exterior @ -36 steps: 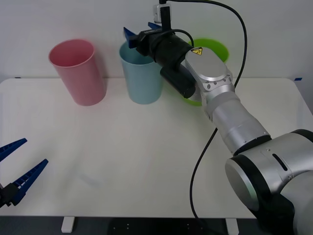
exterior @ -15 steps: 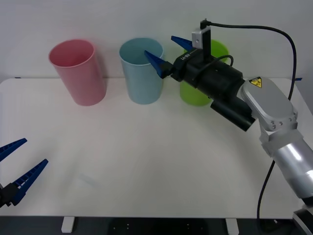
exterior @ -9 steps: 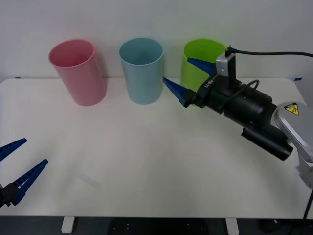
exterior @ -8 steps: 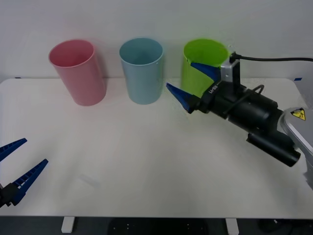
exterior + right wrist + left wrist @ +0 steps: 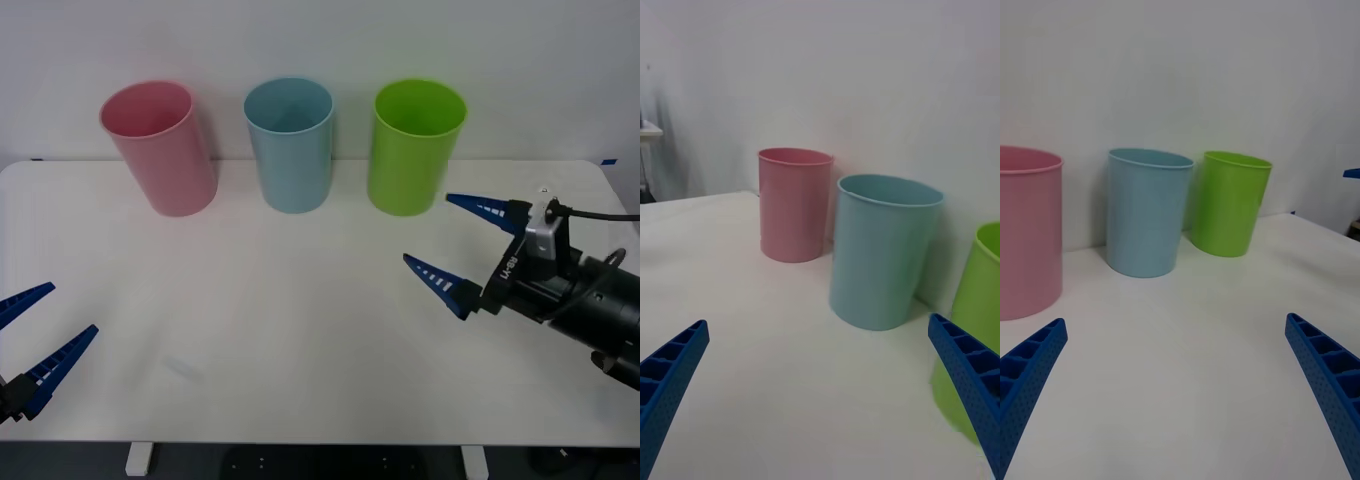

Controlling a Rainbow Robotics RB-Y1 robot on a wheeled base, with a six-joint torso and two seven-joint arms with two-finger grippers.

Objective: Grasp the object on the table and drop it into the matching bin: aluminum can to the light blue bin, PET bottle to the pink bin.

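Aluminum can lies nowhere on the table (image 5: 300, 330), so it is presumably already inside the light blue bin (image 5: 290, 145) beside the pink bin (image 5: 160, 148), which would explain the right gripper (image 5: 470, 245) hanging empty, spread wide, and the left gripper (image 5: 35, 335) parked open.

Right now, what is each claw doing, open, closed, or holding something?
Left claw: open, holding nothing, well above the table's near left edge.
Right claw: open, holding nothing, above the table's right side.
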